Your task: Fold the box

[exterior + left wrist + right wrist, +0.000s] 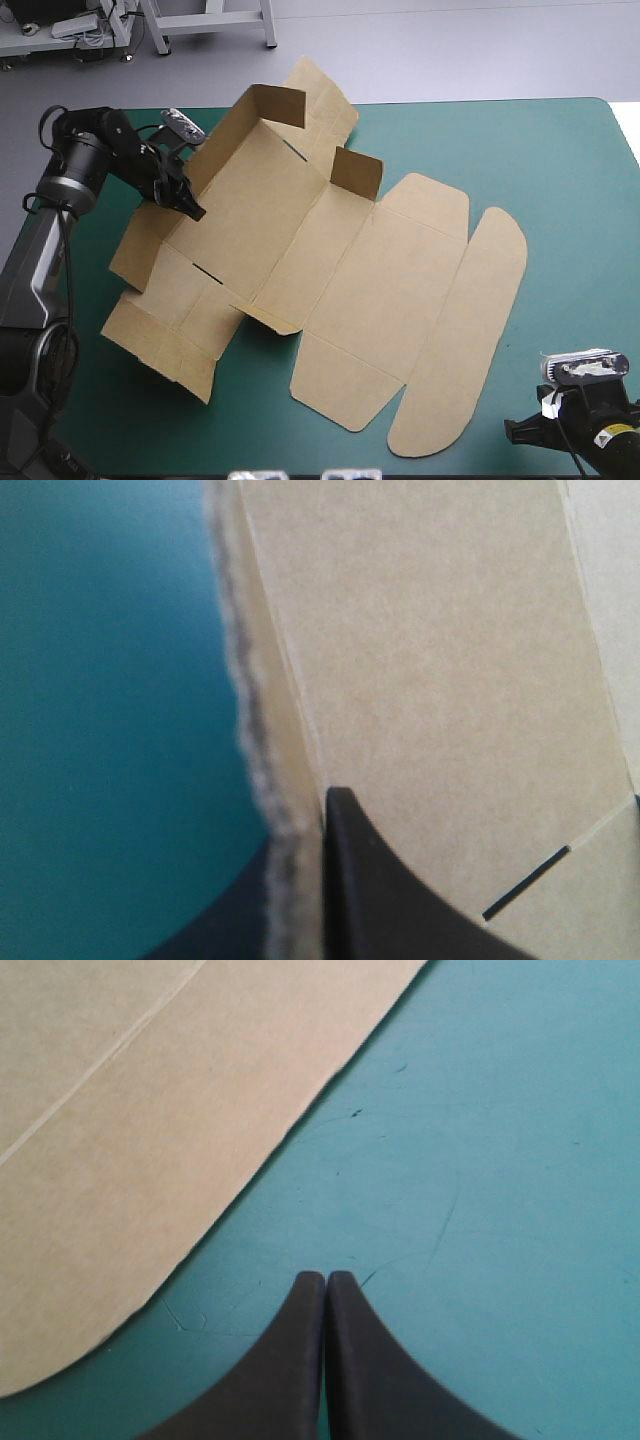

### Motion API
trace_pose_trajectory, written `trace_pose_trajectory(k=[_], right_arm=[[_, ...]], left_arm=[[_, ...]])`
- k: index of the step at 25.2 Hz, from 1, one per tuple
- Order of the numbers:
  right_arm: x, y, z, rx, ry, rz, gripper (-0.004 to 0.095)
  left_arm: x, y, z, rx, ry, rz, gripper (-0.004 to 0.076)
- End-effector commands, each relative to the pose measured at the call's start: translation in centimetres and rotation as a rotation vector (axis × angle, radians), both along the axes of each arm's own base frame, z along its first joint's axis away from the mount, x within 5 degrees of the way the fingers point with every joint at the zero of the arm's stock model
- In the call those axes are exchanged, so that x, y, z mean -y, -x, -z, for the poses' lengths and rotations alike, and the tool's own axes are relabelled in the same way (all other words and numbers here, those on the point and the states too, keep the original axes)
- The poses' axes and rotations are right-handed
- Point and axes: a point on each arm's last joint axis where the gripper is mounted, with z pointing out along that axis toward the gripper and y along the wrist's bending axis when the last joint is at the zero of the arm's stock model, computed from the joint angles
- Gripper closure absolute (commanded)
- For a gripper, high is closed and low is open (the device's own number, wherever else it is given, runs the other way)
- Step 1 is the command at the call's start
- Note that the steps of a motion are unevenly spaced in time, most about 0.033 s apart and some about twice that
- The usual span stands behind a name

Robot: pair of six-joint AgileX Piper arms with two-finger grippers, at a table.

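Got the box (pixel 330 270) lying open on the teal-green cover (pixel 560 170), left of centre — mostly flat, long left wall and two short walls partly raised, rounded lid flap (pixel 470 330) flat toward the near right. Seeing left gripper (pixel 188 205) clamped on that left wall's edge, one black finger inside, the other behind the board. Reading right gripper (pixel 326 1278) as pressed together on nothing — over bare cover, just beside the flap's rounded end.
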Motion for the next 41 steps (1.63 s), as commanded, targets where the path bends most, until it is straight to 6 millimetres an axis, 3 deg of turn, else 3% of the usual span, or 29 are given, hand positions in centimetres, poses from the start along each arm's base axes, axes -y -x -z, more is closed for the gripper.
trace_pose_trajectory(k=[1,15,26,31,36,41], right_arm=[[0.0,-0.4,-1.1,0.070,-0.003,0.004,0.0921],[0.0,-0.4,-1.1,0.070,-0.003,0.004,0.0921],[0.0,-0.4,-1.1,0.070,-0.003,0.004,0.0921],[0.0,-0.4,-1.1,0.070,-0.003,0.004,0.0921],[0.0,-0.4,-1.1,0.070,-0.003,0.004,0.0921],[0.0,-0.4,-1.1,0.070,-0.003,0.004,0.0921]], left_arm=[[2.5,1.3,-3.2,0.159,-0.059,0.117,0.0733],[11.1,2.0,-5.0,0.549,-0.289,0.391,0.0733],[19.0,6.8,-5.5,0.681,-0.413,0.652,0.0733],[21.3,8.4,-5.6,0.755,-0.357,0.595,0.0733],[22.9,10.1,-2.5,0.812,-0.419,0.555,0.0733],[23.0,13.3,1.0,0.924,-0.479,0.540,0.0733]])
